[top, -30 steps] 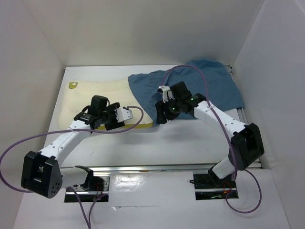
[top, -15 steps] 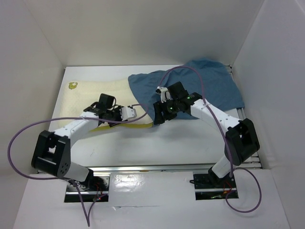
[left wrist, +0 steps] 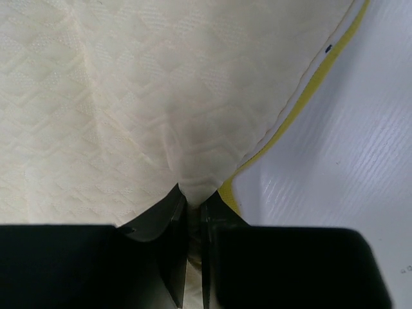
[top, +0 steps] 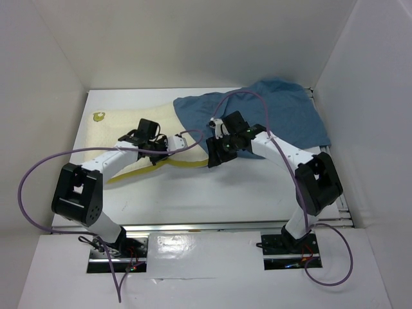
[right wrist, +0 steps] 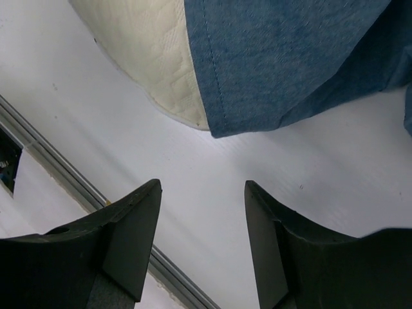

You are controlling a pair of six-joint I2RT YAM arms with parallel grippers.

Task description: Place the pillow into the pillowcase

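Observation:
The cream-white pillow [top: 129, 122] lies across the left half of the table, its yellow edge [top: 187, 163] facing the arms. Its right end sits inside the mouth of the dusty-blue pillowcase [top: 277, 112], which spreads wrinkled to the back right. My left gripper [top: 168, 145] is at the pillow's near edge. In the left wrist view the left gripper [left wrist: 193, 203] is shut on a pinched fold of the pillow [left wrist: 129, 96] beside the yellow edge [left wrist: 302, 96]. My right gripper [right wrist: 203, 187] stands open over bare table, just short of the pillowcase [right wrist: 290, 58] hem and the pillow [right wrist: 161, 58] end under it.
A metal rail [top: 206, 226] runs along the table's near edge, and the rail [right wrist: 38, 148] also shows in the right wrist view. White walls close in the table on three sides. Purple cables loop off both arms. A small yellowish mark [top: 98, 116] sits at the pillow's far left corner.
My left gripper moved in and to the right along the pillow's near edge and closed on a fold of it. The right gripper shifted slightly left and stayed open.

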